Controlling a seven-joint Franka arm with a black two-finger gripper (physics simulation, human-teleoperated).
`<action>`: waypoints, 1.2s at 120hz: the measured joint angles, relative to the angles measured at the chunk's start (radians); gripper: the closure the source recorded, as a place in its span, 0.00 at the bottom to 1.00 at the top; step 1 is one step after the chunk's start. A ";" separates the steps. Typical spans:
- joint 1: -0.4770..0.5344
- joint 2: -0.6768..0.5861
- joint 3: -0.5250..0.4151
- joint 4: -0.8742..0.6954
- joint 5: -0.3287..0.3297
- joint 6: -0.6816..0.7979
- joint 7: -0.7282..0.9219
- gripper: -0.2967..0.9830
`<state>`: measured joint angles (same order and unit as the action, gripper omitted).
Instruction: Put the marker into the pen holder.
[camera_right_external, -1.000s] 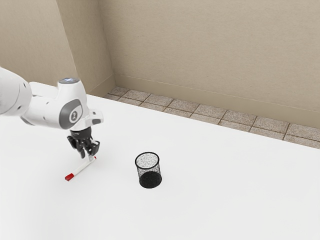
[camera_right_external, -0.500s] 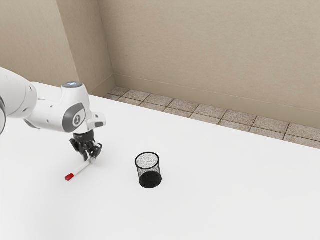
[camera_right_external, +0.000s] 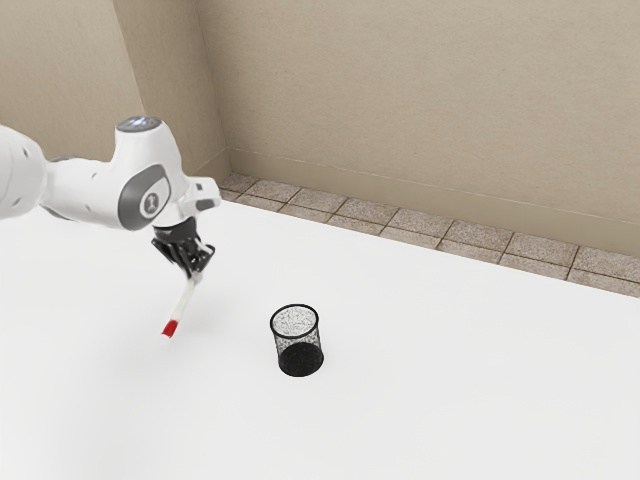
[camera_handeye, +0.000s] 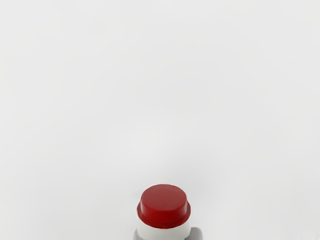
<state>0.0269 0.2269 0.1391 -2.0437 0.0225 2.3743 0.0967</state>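
Note:
My gripper (camera_right_external: 194, 276) is raised above the table at the exterior view's left, shut on the upper end of the white marker (camera_right_external: 184, 300). The marker hangs steeply tilted, its red cap (camera_right_external: 170, 328) pointing down. In the wrist view a red end of the marker (camera_handeye: 164, 205) shows at the lower edge, close under the hand. The black mesh pen holder (camera_right_external: 299, 345) stands upright on the table, to the exterior view's right of the marker and apart from it.
The white table (camera_right_external: 430, 380) spreads around the pen holder. Beyond its far edge lie a tiled floor (camera_right_external: 400, 222) and a beige wall (camera_right_external: 430, 100).
My hand has risen from the table with the marker in its grip. The marker has swung from lying nearly flat to hanging steeply. The pen holder has not moved.

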 joint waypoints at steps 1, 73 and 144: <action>-0.008 -0.013 0.000 -0.001 0.000 -0.002 -0.001 0.85; -0.358 -0.217 -0.092 0.001 -0.026 -0.062 -0.055 0.85; -0.235 -0.064 -0.091 0.127 -0.013 -0.060 -0.083 0.83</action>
<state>-0.2086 0.1625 0.0483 -1.9171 0.0090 2.3140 0.0133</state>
